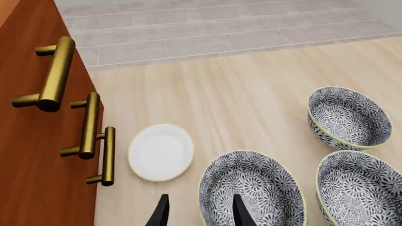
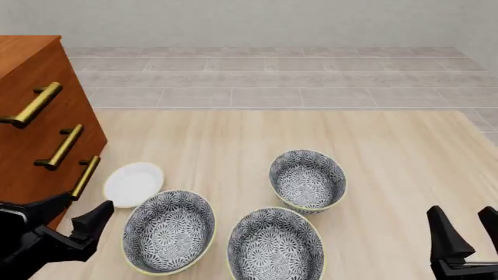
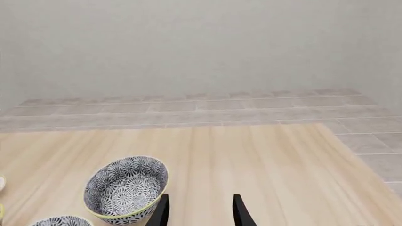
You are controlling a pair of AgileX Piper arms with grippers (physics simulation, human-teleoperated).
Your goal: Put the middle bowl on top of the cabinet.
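Three identical floral bowls stand on the table. By left-to-right order, the middle bowl point(image 2: 276, 246) point(image 1: 361, 188) is the nearest one, empty and upright; only its rim point(image 3: 60, 220) shows in the right wrist view. The cabinet point(image 2: 23, 163) point(image 1: 25, 155) rises at the far left, its left side out of view. My left gripper point(image 2: 81, 207) point(image 1: 200, 202) is open, low beside the left bowl point(image 2: 169, 230) point(image 1: 251, 190), just in front of the cabinet. Near the table's front right, my right gripper point(image 2: 463, 213) point(image 3: 197, 200) is open and holds nothing.
A small white plate point(image 2: 134, 182) point(image 1: 161, 151) lies between the cabinet and the left bowl. The third bowl point(image 2: 307, 179) point(image 3: 125, 188) point(image 1: 349, 117) stands farther back to the right. Three brass handles point(image 2: 62, 146) stick out from the cabinet front. Beyond the table is tiled floor.
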